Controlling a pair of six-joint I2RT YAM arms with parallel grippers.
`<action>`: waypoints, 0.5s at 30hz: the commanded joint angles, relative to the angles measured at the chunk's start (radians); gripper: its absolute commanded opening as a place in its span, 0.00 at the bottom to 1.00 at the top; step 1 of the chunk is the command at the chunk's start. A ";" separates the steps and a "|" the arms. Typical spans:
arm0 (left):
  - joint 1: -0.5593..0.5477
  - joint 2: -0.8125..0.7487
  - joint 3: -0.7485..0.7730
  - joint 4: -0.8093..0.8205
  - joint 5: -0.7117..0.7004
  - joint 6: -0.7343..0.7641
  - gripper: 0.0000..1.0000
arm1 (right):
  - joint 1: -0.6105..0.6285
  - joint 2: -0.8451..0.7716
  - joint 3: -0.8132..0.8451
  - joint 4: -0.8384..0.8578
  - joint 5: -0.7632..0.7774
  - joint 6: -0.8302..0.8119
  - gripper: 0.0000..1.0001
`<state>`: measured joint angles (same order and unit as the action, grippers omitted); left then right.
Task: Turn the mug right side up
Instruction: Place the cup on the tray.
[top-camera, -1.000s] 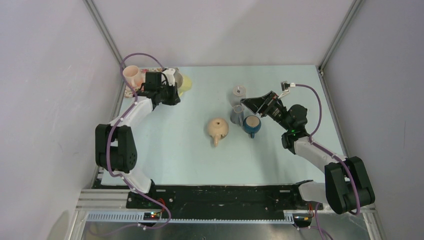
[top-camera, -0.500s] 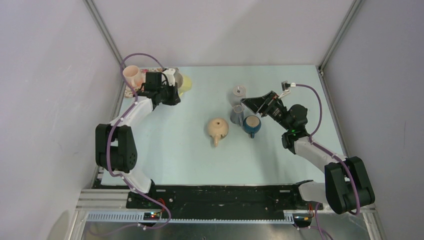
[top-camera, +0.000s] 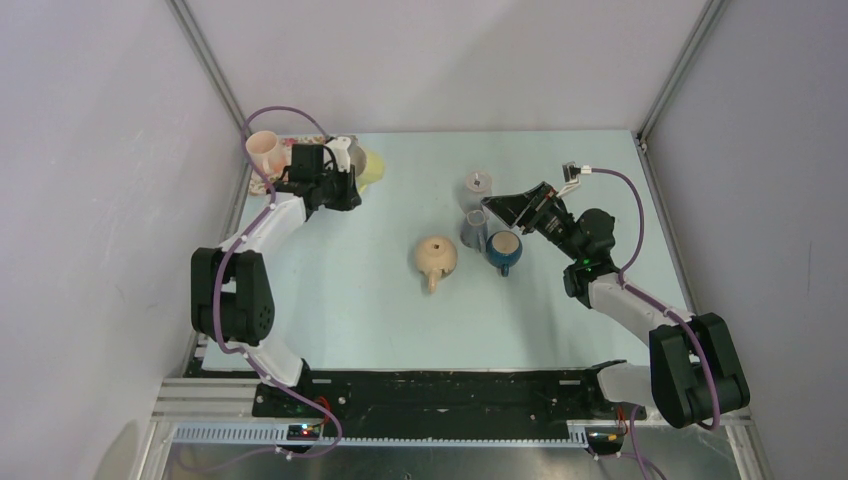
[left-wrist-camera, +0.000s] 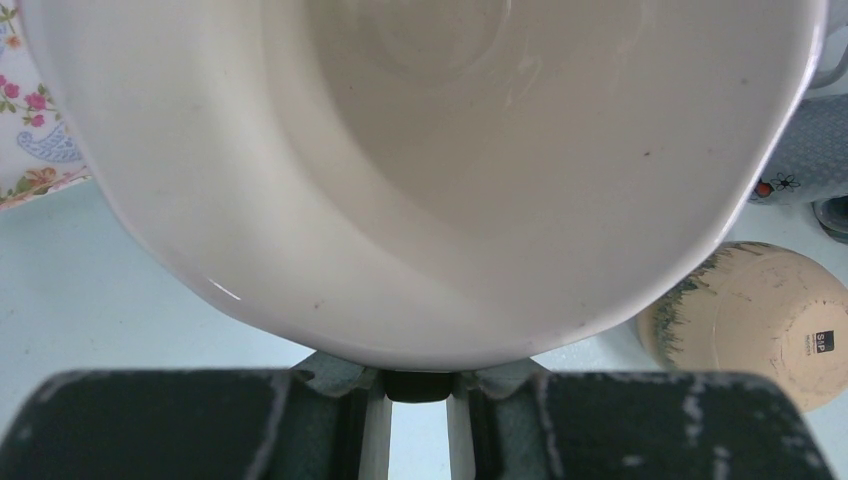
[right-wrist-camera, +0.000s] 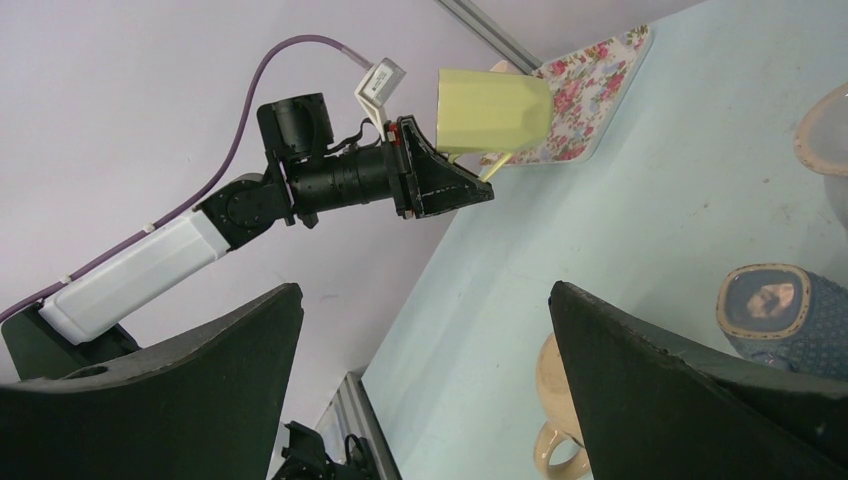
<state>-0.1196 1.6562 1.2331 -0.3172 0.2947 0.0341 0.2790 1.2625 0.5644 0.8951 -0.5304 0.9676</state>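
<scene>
Left arm reaches to the far-left corner. Left gripper (top-camera: 350, 172) is clamped on the rim of the yellow mug (right-wrist-camera: 490, 108). The mug is off the table and tilted, just beside the floral tray (top-camera: 258, 183), its pale inside facing the wrist camera.

Right arm is bent toward centre. Right gripper (top-camera: 497, 208) has its jaws wide apart, near the grey cup (top-camera: 473, 229) and the blue mug (top-camera: 503, 251), which is bottom up. The tan mug (top-camera: 437, 258) sits bottom up. A pink cup (top-camera: 263, 149) stands on the tray.
</scene>
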 joint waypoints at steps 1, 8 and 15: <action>-0.008 -0.040 0.067 0.098 0.023 0.005 0.00 | -0.005 -0.003 0.025 0.032 0.012 -0.012 0.99; -0.016 -0.058 0.061 0.099 0.023 0.017 0.00 | -0.005 -0.009 0.025 0.032 0.012 -0.010 0.99; -0.033 -0.064 0.057 0.098 -0.030 0.039 0.00 | -0.007 -0.013 0.025 0.030 0.012 -0.009 1.00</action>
<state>-0.1337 1.6562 1.2331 -0.3172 0.2913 0.0380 0.2775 1.2621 0.5644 0.8951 -0.5304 0.9676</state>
